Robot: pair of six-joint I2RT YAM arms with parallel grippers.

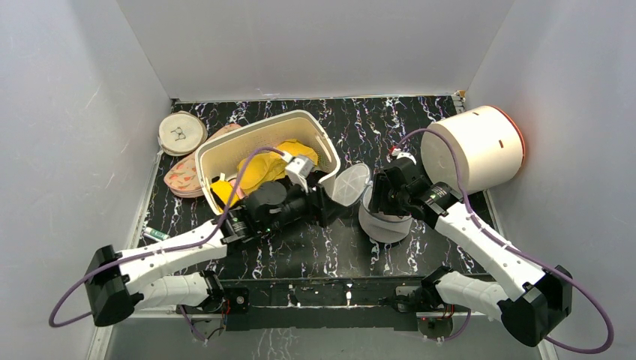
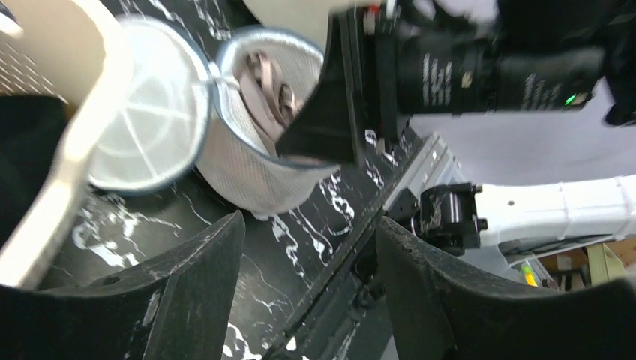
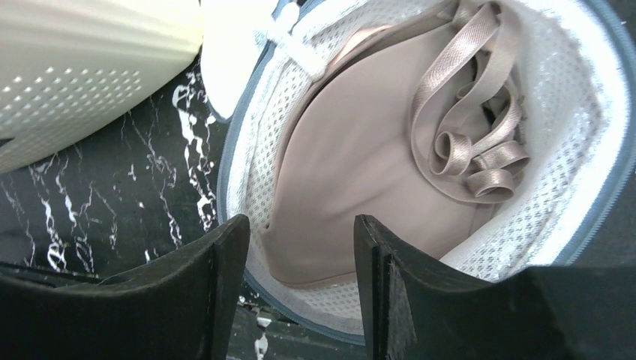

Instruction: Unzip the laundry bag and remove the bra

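**A:** How does the right pincer [image 3: 300, 225] stand?

**B:** It stands right over the mouth of the laundry bag [image 3: 577, 150], tips at the bag's near rim. The jaws are parted about halfway with nothing gripped between them. I cannot tell whether a tip touches the fabric below.

**A:** And the bag itself?

**B:** It is a small drum of whitish mesh with a grey zip edge, upright on the worktop [image 1: 322, 251], right of the middle and nearer the near edge than the far one. The bra [image 3: 352, 150] lies inside, pale pink, one smooth rounded cup turned up. Its straps [image 3: 457, 52] are coiled in loops against the bag's wall.

**A:** Is the top out of the way?

**B:** Yes. The round lid [image 2: 146, 127] is swung open to the left, joined to the bag at one spot (a hinge of sorts), and leans by the basket [image 1: 225, 154].

**A:** What about the left pincer [image 2: 307, 229]?

**B:** It sits just left of the lid, between the basket and the near edge. It is moderately open, empty and touching nothing.

**A:** What is farther off?

**B:** The cream perforated basket holds a yellow bra [image 1: 259, 176]. Toward the far left corner lie a cream disc [image 1: 181, 133] and a pink patterned disc [image 1: 182, 178], the pink one tucked against the basket. A white drum [image 1: 469, 150] lies on its side at the far right corner.
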